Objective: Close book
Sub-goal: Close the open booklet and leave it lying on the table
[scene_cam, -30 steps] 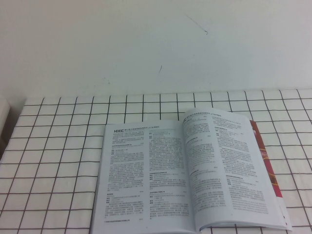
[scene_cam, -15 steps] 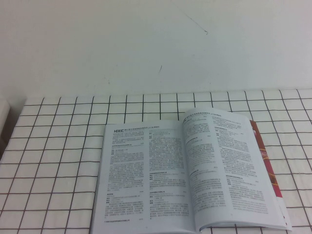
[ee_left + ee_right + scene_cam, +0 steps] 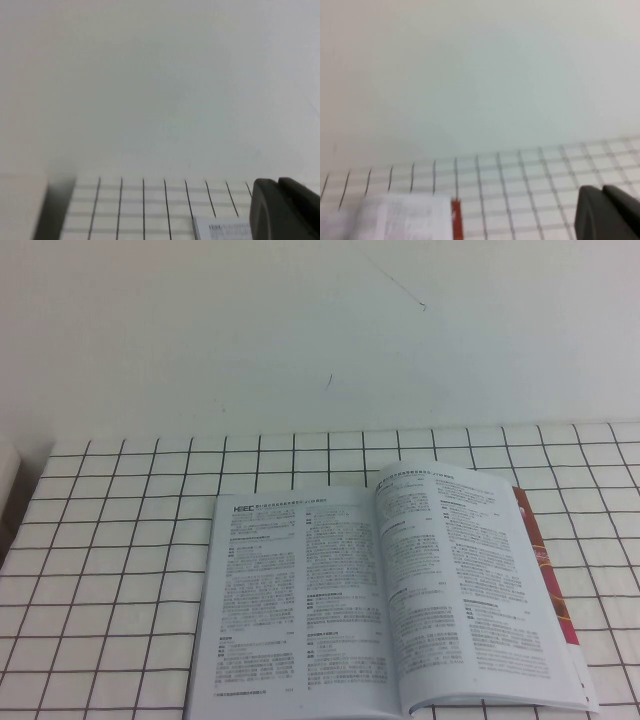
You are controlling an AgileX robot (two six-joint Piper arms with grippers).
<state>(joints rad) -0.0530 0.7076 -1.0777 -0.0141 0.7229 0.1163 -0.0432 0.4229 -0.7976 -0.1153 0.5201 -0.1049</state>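
Nothing has moved since earlier: the open book [image 3: 390,600] lies on the checked tablecloth [image 3: 110,540]. Left gripper [image 3: 285,212] shows near the book's left page [image 3: 225,231], right gripper [image 3: 607,215] apart from its red cover [image 3: 456,220]; I cannot tell either's state.

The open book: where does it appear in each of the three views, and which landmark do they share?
High view: the book lies open, near edge, right of centre; neither gripper shows.
Left wrist view: only its printed corner shows, beside the left gripper.
Right wrist view: a page and red cover edge show, apart from the right gripper.
Shared landmark: the checked tablecloth meeting the white wall.
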